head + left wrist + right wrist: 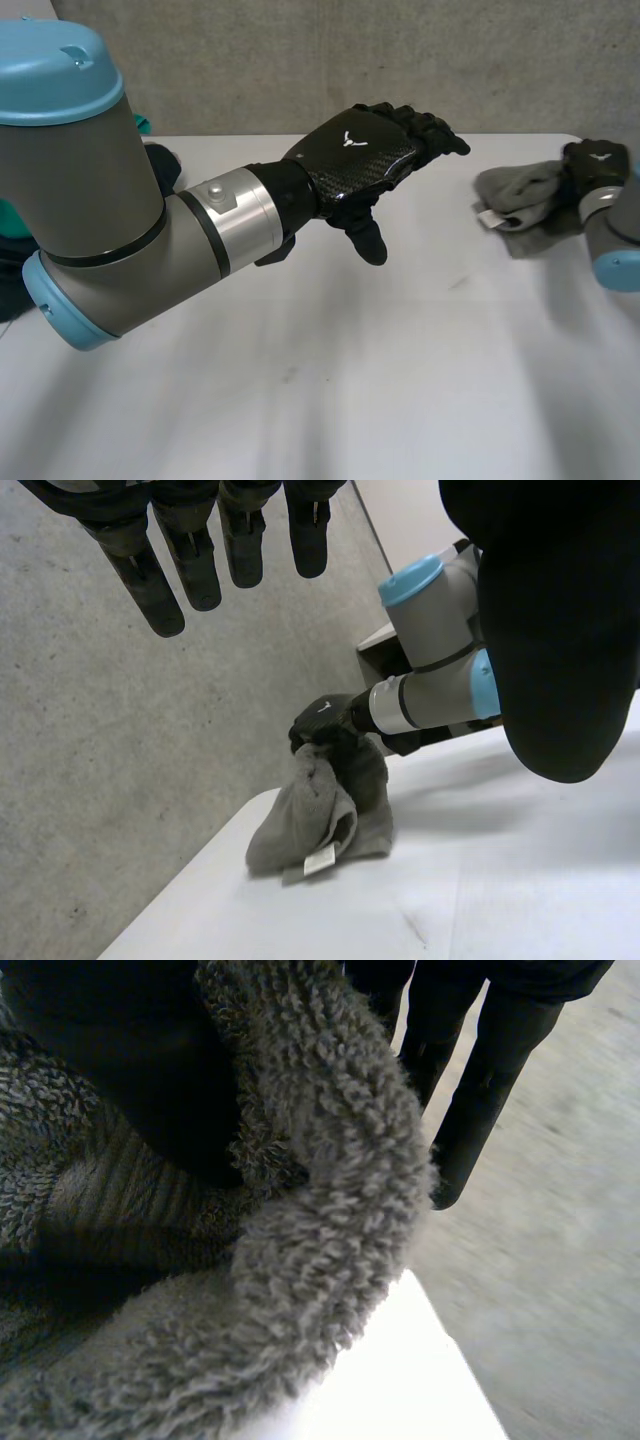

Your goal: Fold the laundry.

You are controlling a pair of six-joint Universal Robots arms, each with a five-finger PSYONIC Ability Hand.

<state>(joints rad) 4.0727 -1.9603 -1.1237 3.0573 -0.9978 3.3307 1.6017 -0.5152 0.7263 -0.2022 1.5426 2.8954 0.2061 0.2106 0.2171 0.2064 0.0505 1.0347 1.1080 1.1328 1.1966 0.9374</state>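
Note:
A crumpled grey terry towel (520, 195) lies at the table's far right, a white label (320, 860) showing on its near edge. My right hand (597, 160) sits at the towel's right end. In the left wrist view the right hand (322, 720) is closed on the top of the towel (310, 820), lifting a bunch of it. In the right wrist view a thick fold of towel (320, 1160) runs between the thumb and the fingers (490, 1070). My left hand (370, 150) hovers above the middle of the table, fingers (160, 570) straight and empty, well apart from the towel.
The white table (400, 350) ends just behind the towel, with a grey concrete wall beyond it. A dark and teal thing (10, 225) sits at the table's left side, mostly hidden by my left arm.

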